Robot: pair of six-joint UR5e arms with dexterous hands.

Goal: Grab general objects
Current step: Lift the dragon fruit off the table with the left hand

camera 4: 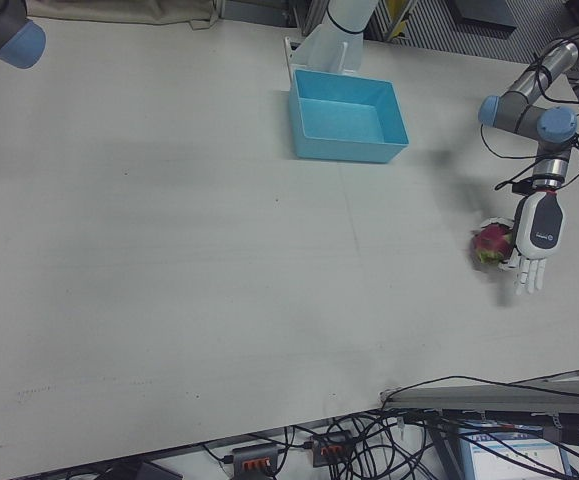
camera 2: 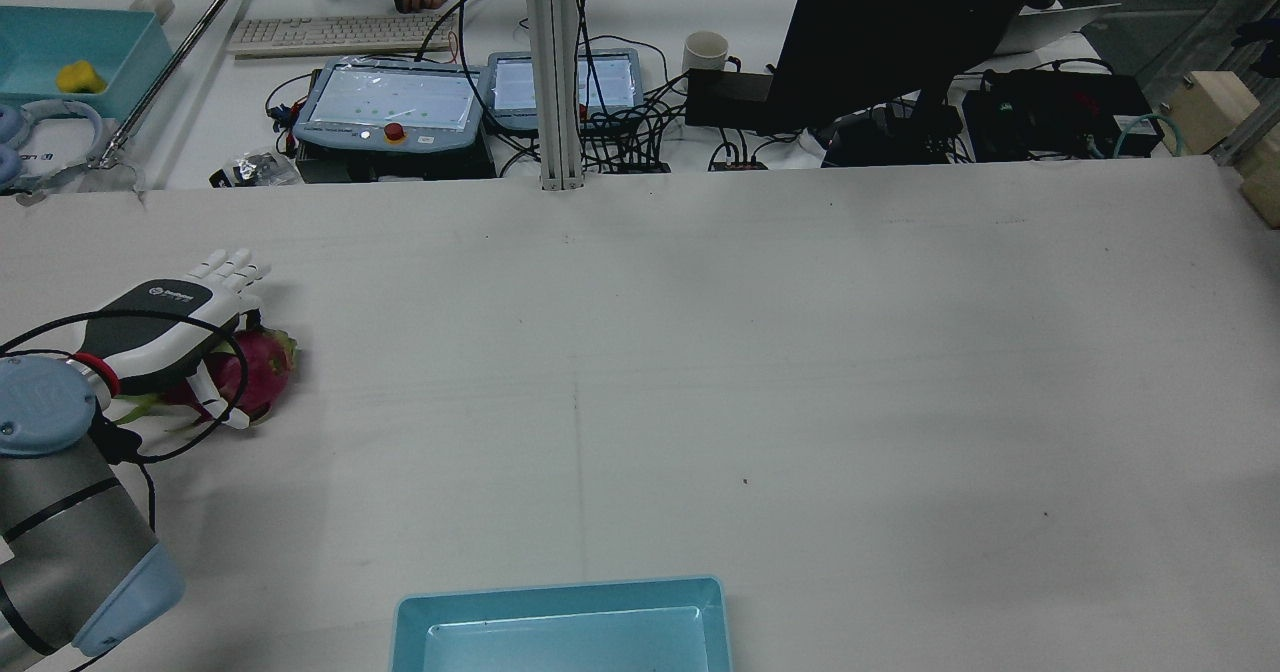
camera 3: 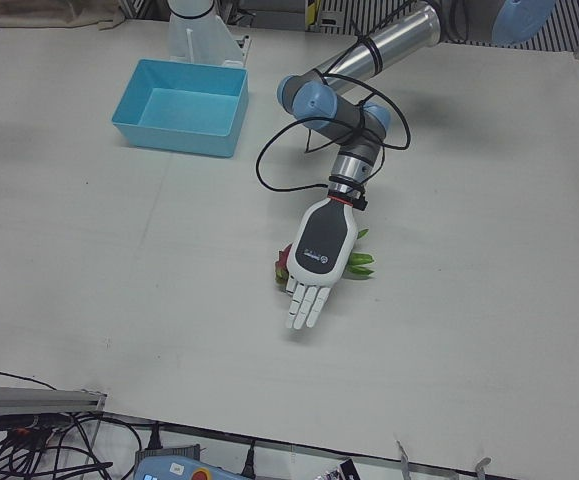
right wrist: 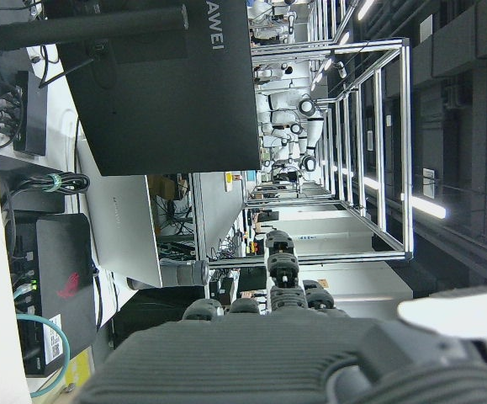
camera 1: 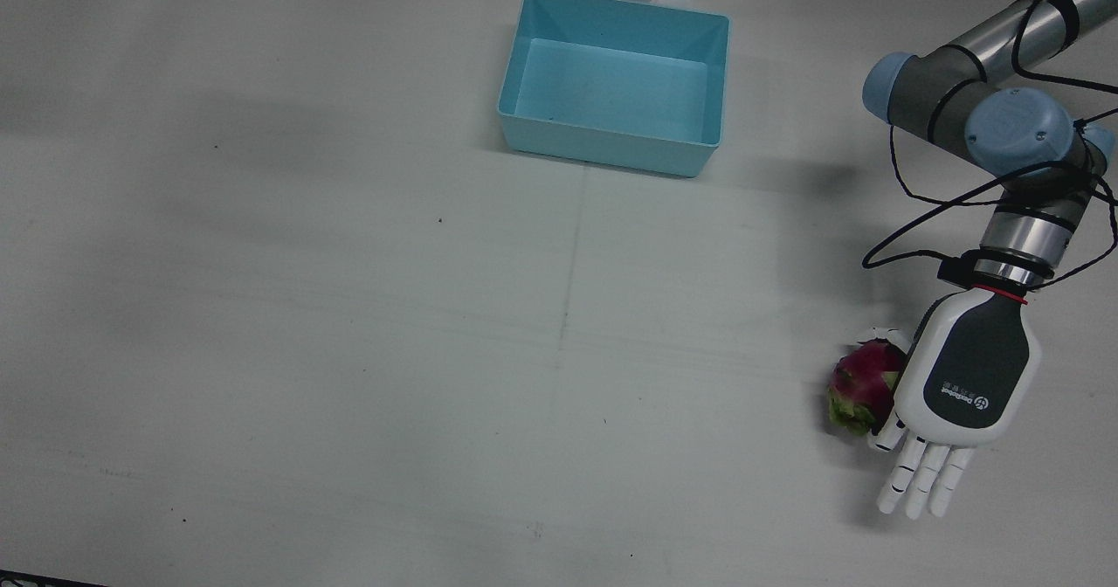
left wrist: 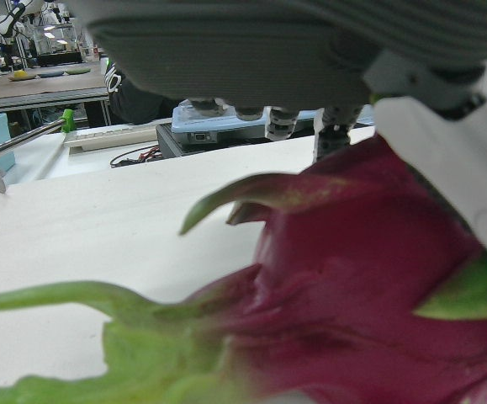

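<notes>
A magenta dragon fruit [camera 1: 860,382] with green leaf tips lies on the white table near the robot's left edge. My left hand [camera 1: 965,377] is palm-down right over and beside it, fingers straight and spread past the fruit, thumb by its side; it holds the fruit. The fruit [camera 2: 255,372] shows half under the hand [camera 2: 160,327] in the rear view, and fills the left hand view [left wrist: 352,295] just below the palm [left wrist: 226,42]. My right hand [right wrist: 268,353] shows only in its own view, off the table area, fingers apart and empty.
An empty light-blue bin [camera 1: 603,146] stands at the table's robot-side middle, also in the rear view [camera 2: 560,592]. Black cables hang along the left arm [camera 1: 1004,124]. Beyond the far edge are monitors, pendants and a keyboard [camera 2: 330,32].
</notes>
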